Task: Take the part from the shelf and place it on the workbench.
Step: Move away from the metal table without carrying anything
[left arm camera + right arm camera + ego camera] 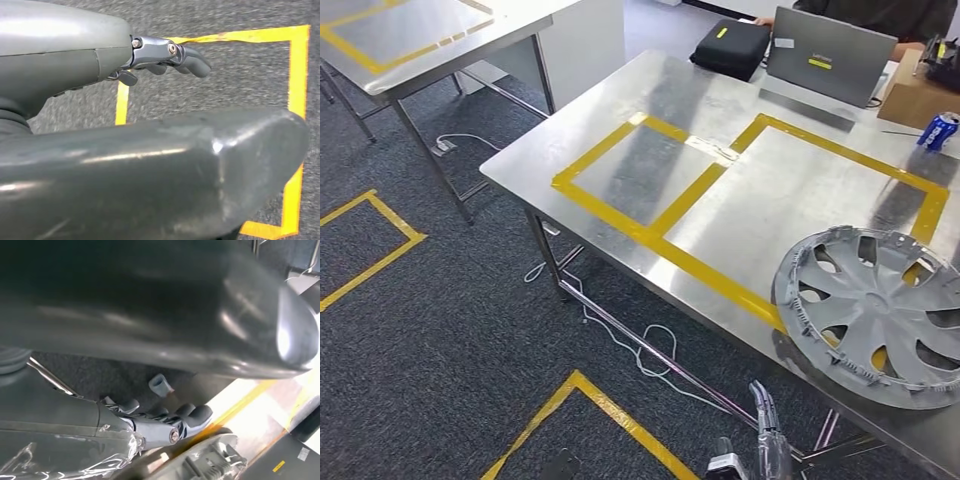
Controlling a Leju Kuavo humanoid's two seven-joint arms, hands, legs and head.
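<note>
Dark carpet (433, 330) marked with yellow tape runs beneath a steel table (712, 110) taped into yellow boxes, presumably drop zones. Its near right corner carries the grey hubcap (875, 315), lying flat, partly over the tape and near the edge. Just below that edge, the right hand (166, 425) holds nothing, fingers (198, 414) loosely extended beside the hubcap's rim. By the floor, the left hand (166, 55) hangs empty, fingers slack.

Colours on the bench, your view from the head camera.
You have a silver-grey wheel cover (875, 312) on a brushed steel workbench (622, 120) with yellow tape rectangles (682, 200); blue can (939, 130), black case (731, 45), dark speckled carpet (433, 320).
</note>
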